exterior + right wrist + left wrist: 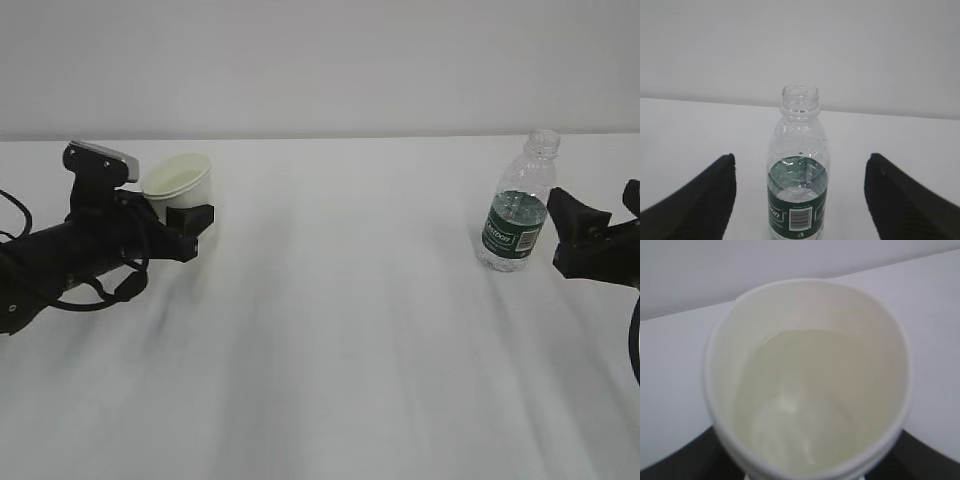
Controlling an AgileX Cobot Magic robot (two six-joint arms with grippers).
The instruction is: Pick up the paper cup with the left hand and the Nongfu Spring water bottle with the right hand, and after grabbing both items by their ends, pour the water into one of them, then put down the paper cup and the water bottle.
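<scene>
Left hand gripping paper cup, bottle upright

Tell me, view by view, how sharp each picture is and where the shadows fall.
Exterior view: even light, soft grey smears on the table, faint shadow beside the paper cup. Left wrist view: cup fills the frame, soft and out of focus. Right wrist view: Nongfu Spring water bottle fairly sharp, right pincer fingers dark and blurred at the edges.
</scene>
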